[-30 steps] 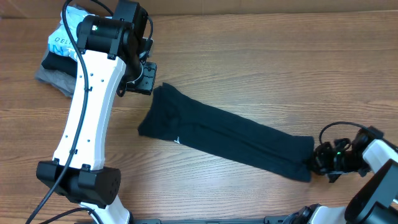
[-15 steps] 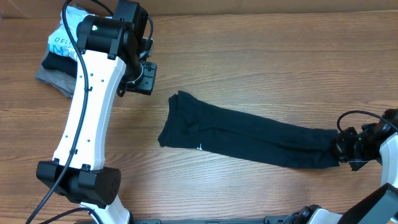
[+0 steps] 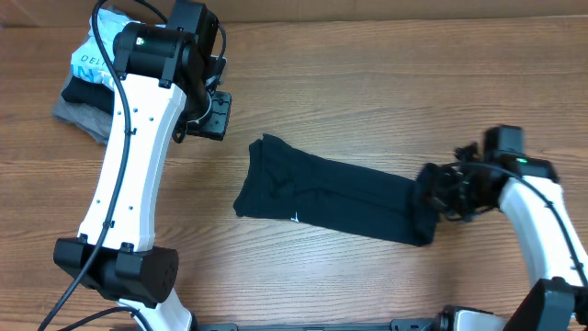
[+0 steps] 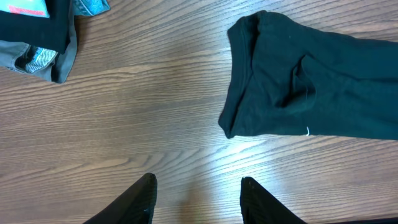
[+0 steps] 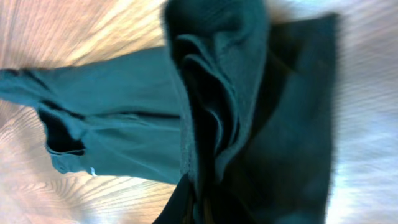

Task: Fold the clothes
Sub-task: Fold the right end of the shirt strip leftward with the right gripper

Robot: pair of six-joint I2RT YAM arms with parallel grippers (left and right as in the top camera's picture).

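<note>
Right hand (image 3: 437, 195) pinching T-shirt (image 3: 322, 188) right end; left hand (image 4: 196, 193) spread, apart from T-shirt.

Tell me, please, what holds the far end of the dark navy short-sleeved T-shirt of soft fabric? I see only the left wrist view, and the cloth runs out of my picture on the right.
Observer: The right gripper is shut on that end of the dark navy T-shirt.
Operator: Does the cloth lie flat there?
Observer: No. The right wrist view shows it bunched in loose, deep folds near the gripper.
</note>
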